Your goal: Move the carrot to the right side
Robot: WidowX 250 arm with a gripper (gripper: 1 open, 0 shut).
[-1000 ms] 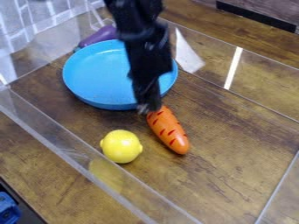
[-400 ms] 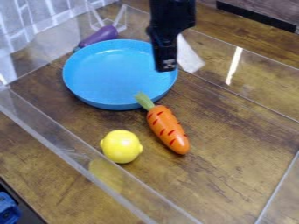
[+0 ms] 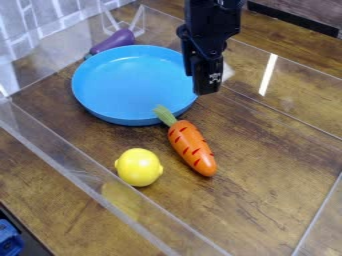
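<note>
Fingers first: the gripper (image 3: 205, 80) hangs over the right edge of the blue plate (image 3: 107, 95), holding nothing; I can't tell how wide its jaws stand. The carrot (image 3: 191, 146) lies flat on the wooden table (image 3: 267, 170), leaves touching the plate's rim. Looks light, hard, a bit slick; pinch it across the thick middle. The lemon (image 3: 138, 166) sits just beside it, a purple vegetable (image 3: 114, 41) behind the plate.

The gripper (image 3: 205, 78) is cut off above by the frame's top edge; its jaw spacing is unreadable. It hides part of the blue plate (image 3: 120, 90) rim. The purple vegetable (image 3: 114, 41), upper left, is partly hidden behind the plate.
</note>
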